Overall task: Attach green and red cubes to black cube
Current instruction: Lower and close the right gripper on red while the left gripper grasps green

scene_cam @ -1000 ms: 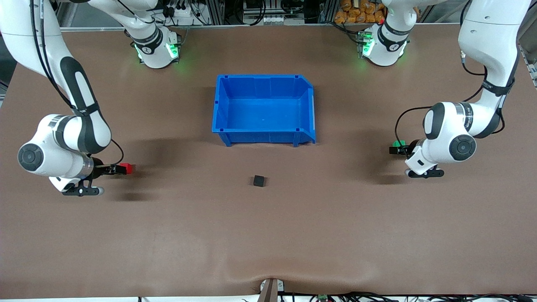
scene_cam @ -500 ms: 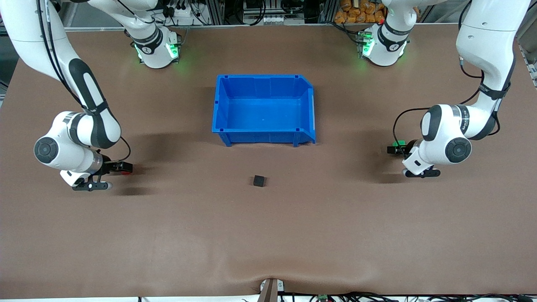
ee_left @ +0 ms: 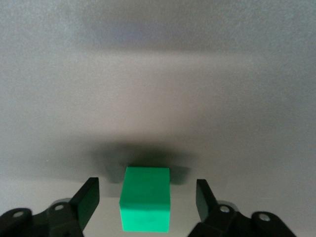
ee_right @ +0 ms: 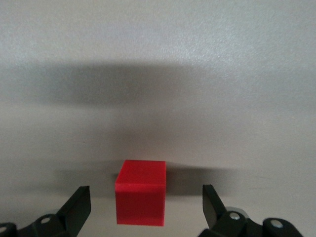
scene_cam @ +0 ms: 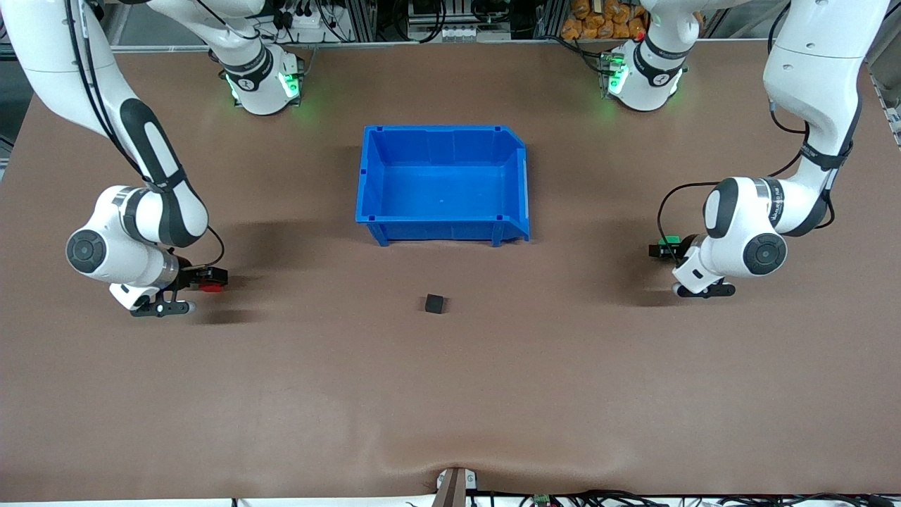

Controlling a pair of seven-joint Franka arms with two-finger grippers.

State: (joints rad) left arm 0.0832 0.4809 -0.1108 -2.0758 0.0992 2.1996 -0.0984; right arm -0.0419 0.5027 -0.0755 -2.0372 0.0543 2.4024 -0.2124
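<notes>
Your left gripper (ee_left: 146, 200) is sitting low at the table (scene_cam: 450, 394) toward the left arm's end, jaws spread wide, gripping nothing. The green cube (ee_left: 146, 205) is lying between its fingers (ee_left: 89, 197) with a clear gap on each side, resting on the table surface. From the front you're seeing only a sliver of green (scene_cam: 671, 241) poking out by the left gripper (scene_cam: 660, 250).

Your right gripper (ee_right: 146, 205) is mirroring that at the right arm's end: jaws wide apart, nothing clamped. The red cube (ee_right: 140, 198) is sitting on the table between the fingers (ee_right: 79, 205), touching neither. In the front view the red cube (scene_cam: 209, 285) is showing just under the right gripper (scene_cam: 211, 278) tips.

The black cube (scene_cam: 435, 303) is lying alone mid-table, well apart from both grippers, roughly between them. It's sitting nearer the front camera than the blue bin (scene_cam: 442, 232), which is standing open-topped at table centre.
</notes>
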